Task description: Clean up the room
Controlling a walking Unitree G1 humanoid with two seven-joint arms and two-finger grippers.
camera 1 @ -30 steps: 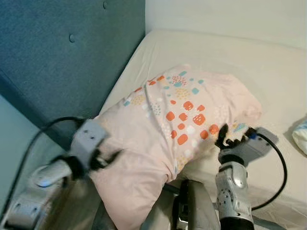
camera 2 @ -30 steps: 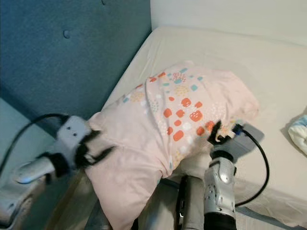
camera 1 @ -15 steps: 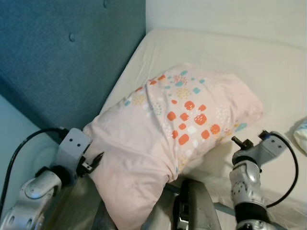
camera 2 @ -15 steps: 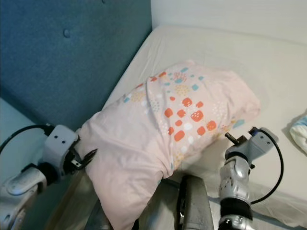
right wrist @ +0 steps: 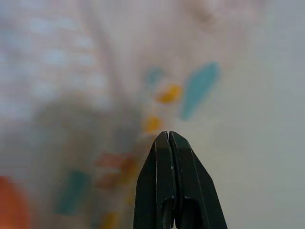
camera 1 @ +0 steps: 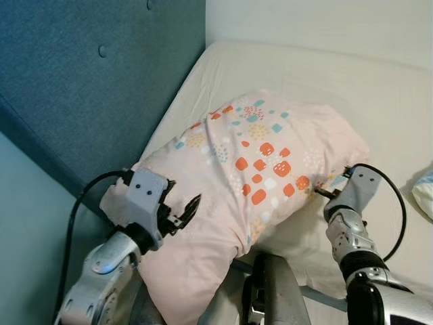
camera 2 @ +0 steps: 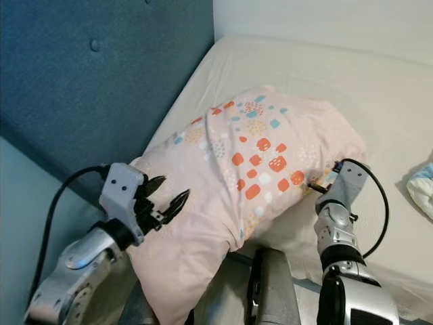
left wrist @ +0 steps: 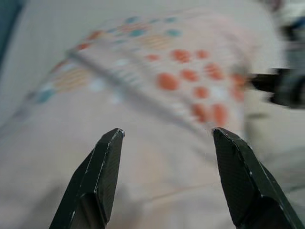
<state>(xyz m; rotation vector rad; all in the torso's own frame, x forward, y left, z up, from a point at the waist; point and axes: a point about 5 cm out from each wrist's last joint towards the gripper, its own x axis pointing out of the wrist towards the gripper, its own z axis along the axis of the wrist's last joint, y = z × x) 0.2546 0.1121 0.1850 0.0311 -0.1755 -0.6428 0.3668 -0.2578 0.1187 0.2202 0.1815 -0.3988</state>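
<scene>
A pink pillow (camera 1: 250,169) with orange, teal and white spots lies across the cream mattress (camera 1: 325,74), its near end hanging over the bed's edge. My left gripper (camera 1: 181,210) is open, its two black fingers spread over the pillow's near left end; in the left wrist view the pillow (left wrist: 162,95) lies between and beyond the fingers (left wrist: 107,167). My right gripper (camera 1: 323,193) is shut, its tip at the pillow's right side low on the bed. The right wrist view has the shut fingers (right wrist: 171,191) pointing at the blurred pillow fabric (right wrist: 95,95).
A teal padded headboard (camera 1: 95,81) stands to the left of the bed. A pale blue and white cloth (camera 1: 425,189) lies at the right edge on the mattress. My own dark body (camera 1: 270,291) sits below the pillow.
My left gripper has moved a little further in over the pillow's near left end, fingers spread. My right gripper has come down and moved in against the pillow's right side.
</scene>
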